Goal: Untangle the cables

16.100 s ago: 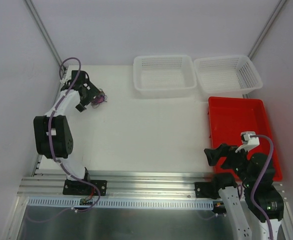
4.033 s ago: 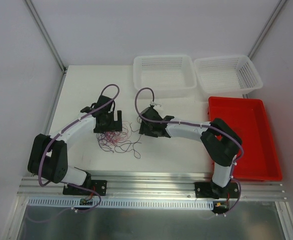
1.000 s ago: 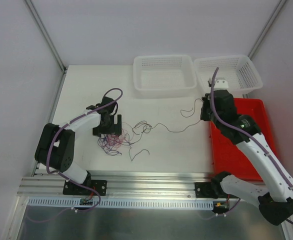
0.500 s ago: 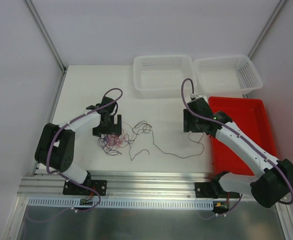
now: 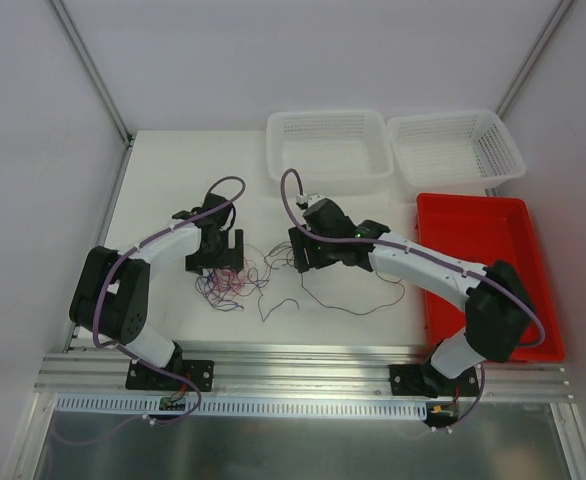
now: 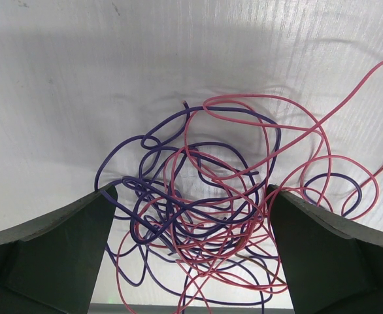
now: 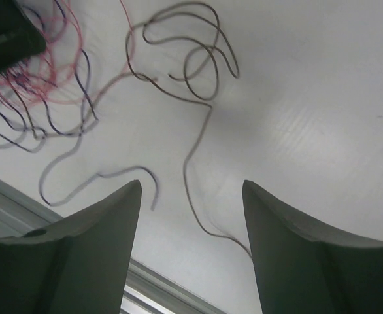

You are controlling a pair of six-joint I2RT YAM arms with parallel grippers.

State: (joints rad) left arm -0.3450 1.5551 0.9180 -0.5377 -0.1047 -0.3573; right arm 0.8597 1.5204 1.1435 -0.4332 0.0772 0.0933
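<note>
Top external: left hand and right hand, both spread, over the cables; baskets, red tray nearby.

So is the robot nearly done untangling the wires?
Not yet. The dark cable lies mostly spread out. Nothing is held: the left end effector and right end effector are both open. The red and purple tangle is what's left to sort.

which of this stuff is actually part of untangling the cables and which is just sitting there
For the job: red and purple tangle; black cable.

Just lying about: left white basket; right white basket; red tray.
</note>
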